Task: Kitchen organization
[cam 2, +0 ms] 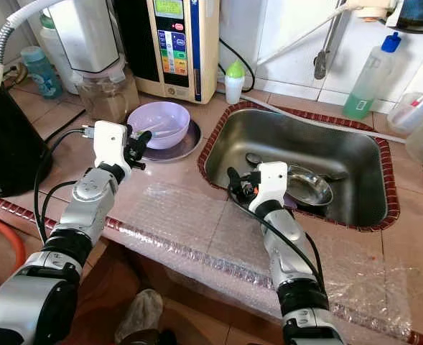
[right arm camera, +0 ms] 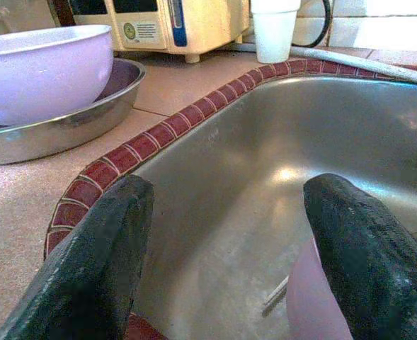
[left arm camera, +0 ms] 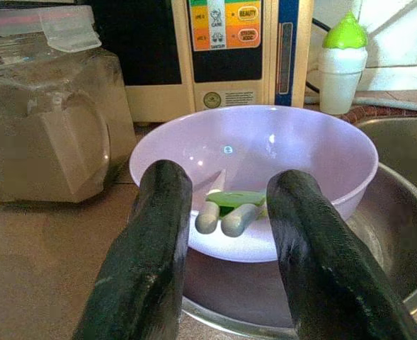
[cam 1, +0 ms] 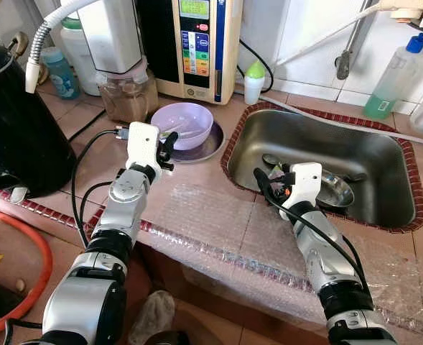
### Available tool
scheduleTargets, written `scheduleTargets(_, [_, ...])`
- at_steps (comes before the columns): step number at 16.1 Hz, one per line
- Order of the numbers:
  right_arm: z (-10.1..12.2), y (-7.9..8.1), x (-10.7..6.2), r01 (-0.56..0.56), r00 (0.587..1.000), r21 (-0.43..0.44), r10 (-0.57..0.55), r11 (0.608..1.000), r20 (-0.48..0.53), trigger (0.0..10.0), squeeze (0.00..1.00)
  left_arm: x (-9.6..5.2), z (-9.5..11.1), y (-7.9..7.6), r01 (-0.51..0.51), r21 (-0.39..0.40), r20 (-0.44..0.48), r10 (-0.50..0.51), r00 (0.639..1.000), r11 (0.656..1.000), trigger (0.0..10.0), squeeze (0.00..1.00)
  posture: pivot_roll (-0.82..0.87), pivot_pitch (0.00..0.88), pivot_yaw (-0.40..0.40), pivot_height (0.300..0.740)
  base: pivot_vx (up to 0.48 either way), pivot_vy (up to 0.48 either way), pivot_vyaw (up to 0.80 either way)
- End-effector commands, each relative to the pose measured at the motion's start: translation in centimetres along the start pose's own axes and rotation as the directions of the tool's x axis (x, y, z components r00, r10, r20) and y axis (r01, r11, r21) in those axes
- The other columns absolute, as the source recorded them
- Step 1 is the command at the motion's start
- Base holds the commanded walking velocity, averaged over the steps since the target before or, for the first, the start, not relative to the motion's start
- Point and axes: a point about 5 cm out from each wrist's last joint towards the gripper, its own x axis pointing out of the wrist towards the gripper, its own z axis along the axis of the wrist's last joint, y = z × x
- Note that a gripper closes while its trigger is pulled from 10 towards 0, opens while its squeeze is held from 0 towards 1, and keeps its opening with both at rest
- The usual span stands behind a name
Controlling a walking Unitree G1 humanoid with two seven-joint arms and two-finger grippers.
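On the tiled counter beside the sink [cam 1: 383, 215], a lilac bowl [cam 1: 186, 122] sits in a steel plate [cam 1: 210, 147], holding what may be utensils with pale handles [left arm camera: 226, 212]. Dishes, among them a steel bowl [cam 1: 337, 190], lie in the basin, so tidying looks barely begun. The left gripper [cam 1: 165, 149] reaches forward just short of the lilac bowl, fingers spread and empty. The right gripper [cam 1: 268, 183] hangs over the sink's near edge, likewise parted, grasping nothing.
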Motion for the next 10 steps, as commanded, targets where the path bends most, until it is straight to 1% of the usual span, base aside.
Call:
scheduleTargets(1, [0.7,-0.1,0.2,0.008,1.000,-0.007,-0.008,1.000,0.021,10.0,0.00,0.3,0.6,0.2,0.003,-0.003,0.018,-0.003,1.000,1.000,0.0,0.00,-0.06,0.000,0.069,0.740,0.000,0.000,0.00])
scheduleTargets(4, [0.8,-0.1,0.2,0.015,1.000,-0.010,-0.015,1.000,0.023,10.0,0.00,0.3,0.7,0.3,0.002,-0.010,0.029,-0.001,1.000,1.000,0.0,0.00,-0.06,0.000,0.069,0.740,0.000,0.000,0.00])
scheduleTargets(7, [1.0,-0.2,0.4,0.022,0.999,-0.011,-0.022,1.000,0.027,10.0,0.00,0.4,1.7,0.3,0.000,-0.018,0.080,0.002,0.997,1.000,0.0,0.00,-0.06,0.000,0.068,0.740,0.000,0.000,0.00])
scheduleTargets(10, [1.2,-0.2,0.5,0.025,0.999,-0.012,-0.025,1.000,0.031,10.0,0.00,0.4,3.6,-0.3,0.022,-0.021,0.178,-0.018,0.984,1.000,0.0,0.00,-0.06,0.000,0.067,0.740,0.000,0.000,0.00])
